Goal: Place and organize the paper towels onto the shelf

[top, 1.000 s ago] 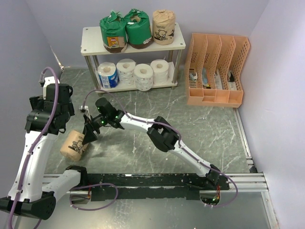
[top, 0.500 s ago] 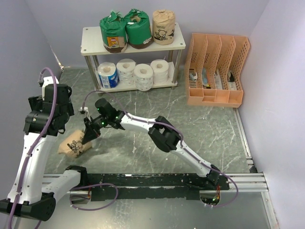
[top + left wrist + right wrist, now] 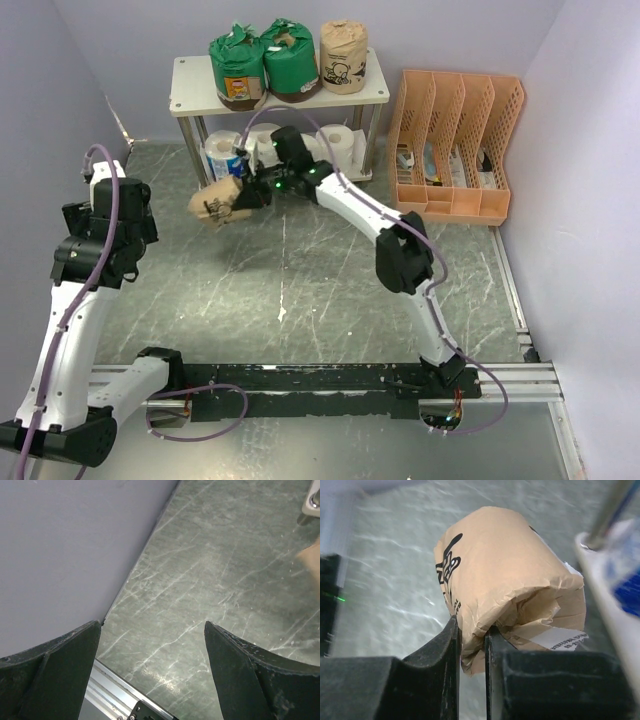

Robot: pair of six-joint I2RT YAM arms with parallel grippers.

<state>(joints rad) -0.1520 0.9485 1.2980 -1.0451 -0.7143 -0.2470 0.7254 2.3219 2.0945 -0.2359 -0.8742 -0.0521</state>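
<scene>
- Right claw point(image 3: 470, 632): jaws are standing almost together, pinching a crumpled fold of wrapper at one end of the tan roll point(image 3: 505, 575).
- Tan roll, cartoon-printed: it is hanging clear of the desk point(image 3: 300, 280) in front of the left end of the shelf point(image 3: 195, 85), level with the lower tier. Its long axis is lying roughly sideways and tilted; the pinched end is facing the claw and the far end is pointing left, away from the shelf.
- In the way: a silver shelf leg point(image 3: 610, 510) and the blurred blue-and-white roll point(image 3: 626, 575) are sitting just beside the held roll on its right in the wrist view.
- Lower tier: the blue-and-white roll is occupying the left end; the white rolls point(image 3: 346, 140) are lining up to its right, partly hidden behind the right arm.
- Upper tier: two green rolls point(image 3: 238, 65) and a second tan roll point(image 3: 343, 57) are standing upright in a row.
- Orange file organizer point(image 3: 455, 145): it is standing on the desk right of the shelf, apart from it.
- Left claw point(image 3: 151, 627): jaws are spread wide, gripping nothing, hanging over bare desk beside the purple wall point(image 3: 60, 540), well apart from the shelf.
</scene>
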